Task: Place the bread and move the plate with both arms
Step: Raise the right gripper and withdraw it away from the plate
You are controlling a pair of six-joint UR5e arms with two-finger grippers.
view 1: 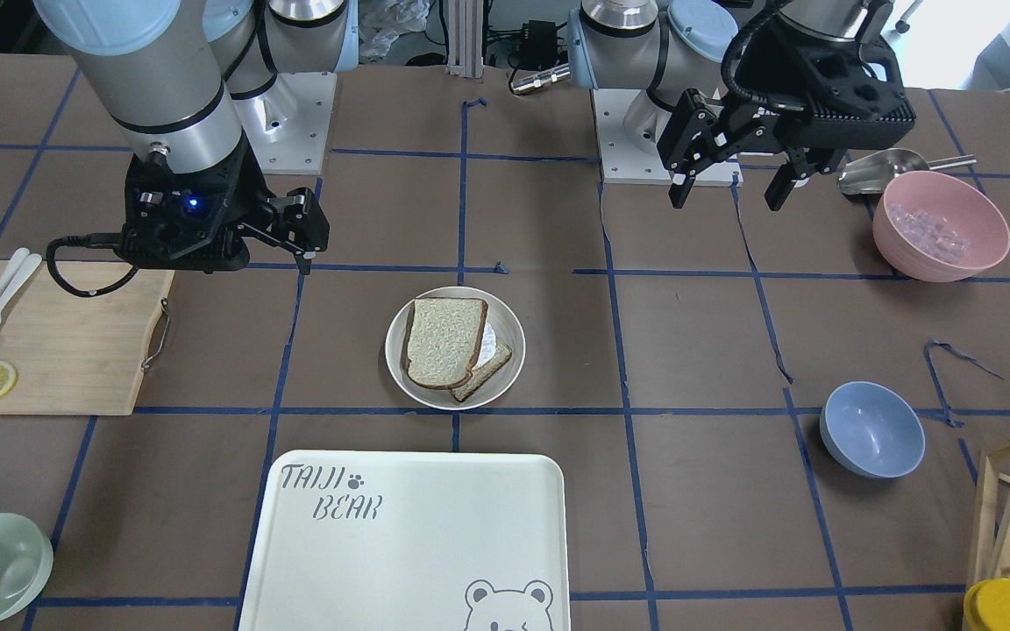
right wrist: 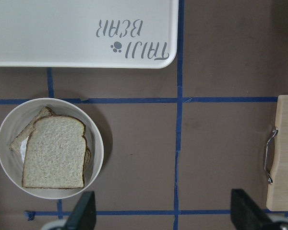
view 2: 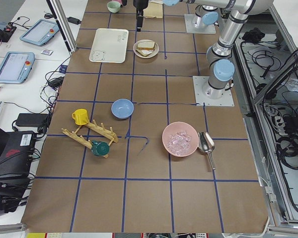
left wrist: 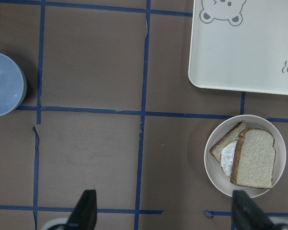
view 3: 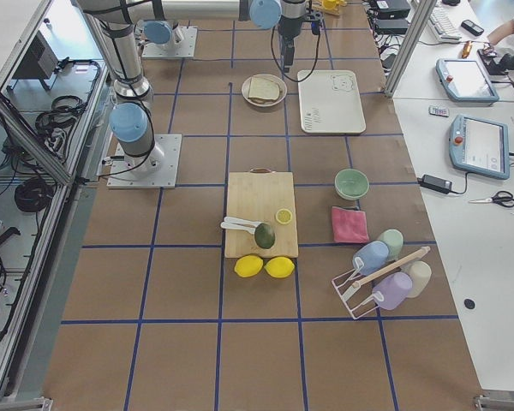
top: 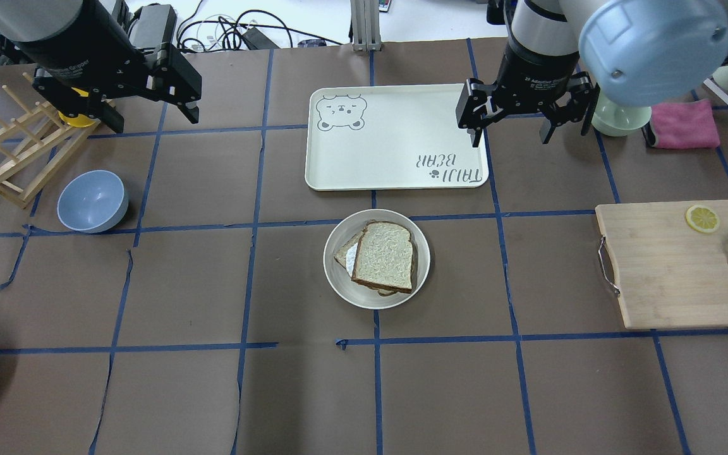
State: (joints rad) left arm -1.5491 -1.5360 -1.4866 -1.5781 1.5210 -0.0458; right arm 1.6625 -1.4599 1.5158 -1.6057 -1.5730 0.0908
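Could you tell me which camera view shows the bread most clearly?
The right wrist-mounted view: the bread appears largest there, seen from straight above on the plate, crust and crumb sharp. The overhead, front-facing and left wrist views show it whole but smaller; both side views show only a tiny distant patch.

Tray [view 1: 417, 543], blue bowl [view 1: 871, 429], pink bowl [view 1: 901, 252], perhaps ice [view 1: 930, 230]

Plate [view 1: 396, 355] smooth, matt; bread [view 1: 444, 342] porous, rough; cutting board [view 1: 67, 350] bare wood; table [view 1: 689, 350] matt paper.
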